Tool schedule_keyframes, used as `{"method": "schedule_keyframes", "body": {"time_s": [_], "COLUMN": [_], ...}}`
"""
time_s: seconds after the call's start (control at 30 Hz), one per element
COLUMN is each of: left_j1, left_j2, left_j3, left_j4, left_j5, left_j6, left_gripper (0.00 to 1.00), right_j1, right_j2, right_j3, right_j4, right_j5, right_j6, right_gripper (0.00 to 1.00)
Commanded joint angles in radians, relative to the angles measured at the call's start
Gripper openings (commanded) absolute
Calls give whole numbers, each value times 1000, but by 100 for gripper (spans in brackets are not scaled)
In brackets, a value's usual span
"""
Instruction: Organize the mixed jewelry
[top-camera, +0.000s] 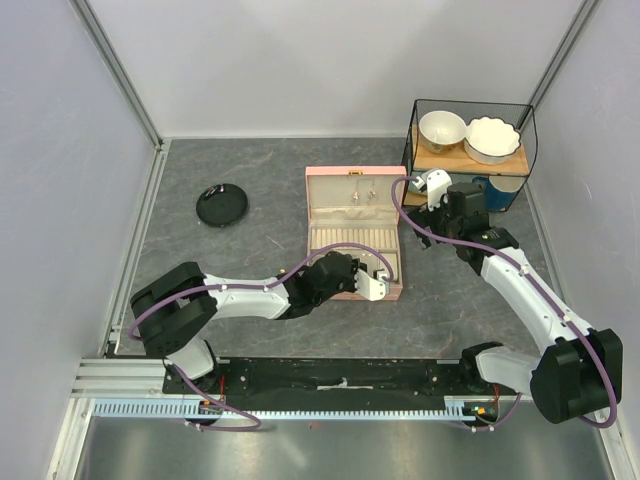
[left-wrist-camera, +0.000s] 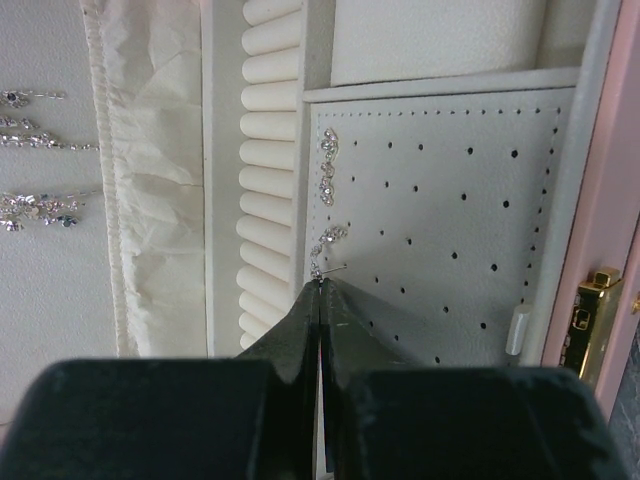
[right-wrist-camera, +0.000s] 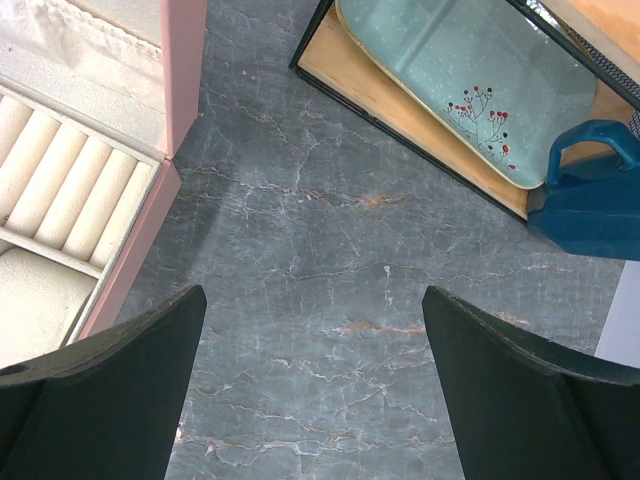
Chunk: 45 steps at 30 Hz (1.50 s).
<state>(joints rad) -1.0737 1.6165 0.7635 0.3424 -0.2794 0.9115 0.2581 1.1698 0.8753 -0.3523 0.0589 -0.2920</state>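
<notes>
Silver earring (left-wrist-camera: 326, 270), post apparently toward right.

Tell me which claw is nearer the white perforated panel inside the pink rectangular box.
Left. The left claw, shut, sits at the edge of the white perforated panel; the right claw hangs open over grey tabletop beside the pink box.

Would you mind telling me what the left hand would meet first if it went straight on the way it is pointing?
Most likely the white perforated panel inside the pink box, beside the sparkly earrings pinned there. The shut left hand looks very close to it, though depth is unclear.
</notes>
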Motion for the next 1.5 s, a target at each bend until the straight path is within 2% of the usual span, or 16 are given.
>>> {"method": "schedule_keyframes", "body": {"time_s": [0.0,0.47,1.03,1.2,1.47], "left_j1": [-19,-34,-34,-29,83], "left_j2": [-4,2,-102,-184,-325], "left_j3": [13,34,-23,-4,83], "left_j4": [-17,-57,-134,-196,-399], "left_j5": [40,52,29,23,80], "left_j6": [-8,-13,-5,-52,-198], "left_gripper": [2,4,18,20,34], "right_j1": [1,-2,-2,-2,-2], "right_j2": [-21,-22,-15,-13,-19], "right_j3": [-2,-2,1,1,1], "right_j4": [30,32,32,33,32], "right_j5": [9,12,10,13,7], "right_j6": [-4,-4,-3,-1,-1], "right_gripper": [99,98,98,98,98]}}
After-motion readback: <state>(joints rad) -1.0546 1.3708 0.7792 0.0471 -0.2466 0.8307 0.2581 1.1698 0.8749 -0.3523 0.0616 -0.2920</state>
